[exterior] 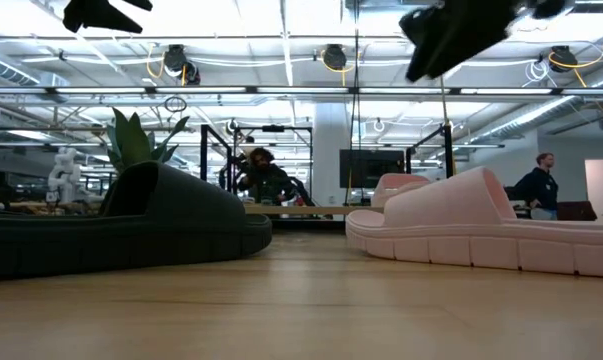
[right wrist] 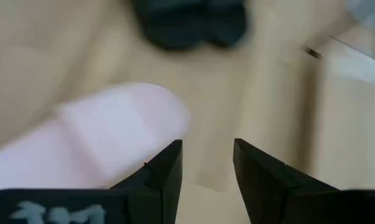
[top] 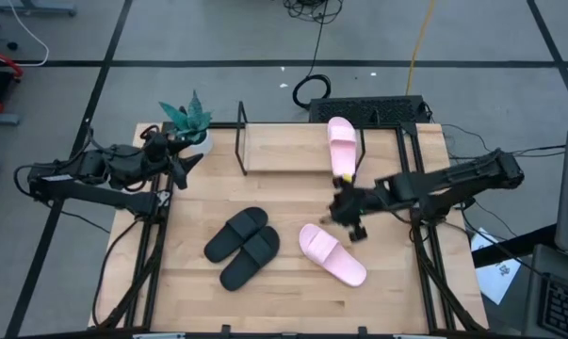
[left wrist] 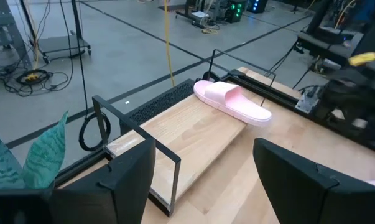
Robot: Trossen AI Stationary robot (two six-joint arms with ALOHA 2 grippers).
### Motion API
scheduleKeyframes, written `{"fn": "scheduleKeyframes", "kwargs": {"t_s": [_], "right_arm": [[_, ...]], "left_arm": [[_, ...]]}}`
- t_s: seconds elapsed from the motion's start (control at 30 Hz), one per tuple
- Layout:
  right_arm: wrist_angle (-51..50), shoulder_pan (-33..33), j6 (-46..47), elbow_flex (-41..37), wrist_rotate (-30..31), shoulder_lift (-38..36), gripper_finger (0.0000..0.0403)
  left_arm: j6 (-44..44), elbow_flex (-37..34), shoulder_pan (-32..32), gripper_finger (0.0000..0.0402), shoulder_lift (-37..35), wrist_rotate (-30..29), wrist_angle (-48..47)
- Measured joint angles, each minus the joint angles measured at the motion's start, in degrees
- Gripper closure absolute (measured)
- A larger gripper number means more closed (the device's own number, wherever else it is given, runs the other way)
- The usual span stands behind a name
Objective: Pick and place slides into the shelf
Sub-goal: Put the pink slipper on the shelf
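Wooden surface (top: 293, 292) ahead, my right gripper (top: 349, 209), narrowly parted and empty, could miss the loose light pink foam slide (top: 332, 254) if lowered off-centre.

Grey floor (top: 218, 38) crossed by dark lines spreads around the wooden table (top: 293, 292), cables (top: 312, 89) and a yellow cord (top: 417, 38) trailing over it. Long ceiling lights (exterior: 281, 40) glow overhead; a person (exterior: 541, 190) stands far off beside dark racks (exterior: 271, 150).
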Motion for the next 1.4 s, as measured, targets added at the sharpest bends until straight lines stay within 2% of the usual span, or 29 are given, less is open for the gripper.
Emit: {"fn": "scheduleKeyframes", "kwargs": {"t_s": [0.17,0.43,0.6,0.77,1.0,1.27,1.4], "right_arm": [[-0.6,7.3,2.1,0.0,-1.3,3.0,0.0271],[-1.7,13.1,4.6,0.0,-1.2,12.2,0.0271],[-2.0,14.7,5.7,0.0,-0.5,16.0,0.0271],[-1.4,15.0,5.6,0.0,5.1,18.0,0.0271],[-0.4,15.0,5.7,0.0,5.4,21.2,0.0271],[2.8,14.4,4.2,0.0,17.2,24.5,0.0272],[3.2,13.7,5.2,0.0,21.9,25.9,0.0296]], "left_arm": [[1.3,0.0,0.0,0.0128,1.4,-0.2,0.0],[1.4,0.0,0.0,0.0128,2.6,0.2,0.0],[1.4,0.0,0.0,0.0128,2.5,0.2,0.0],[1.4,0.0,0.0,0.0128,2.5,0.2,0.0],[1.4,0.0,0.0,0.0128,2.5,0.4,0.0],[1.4,0.0,0.0,0.0128,2.5,0.4,0.0],[2.0,0.0,0.0,0.0128,2.5,0.8,0.0]]}}
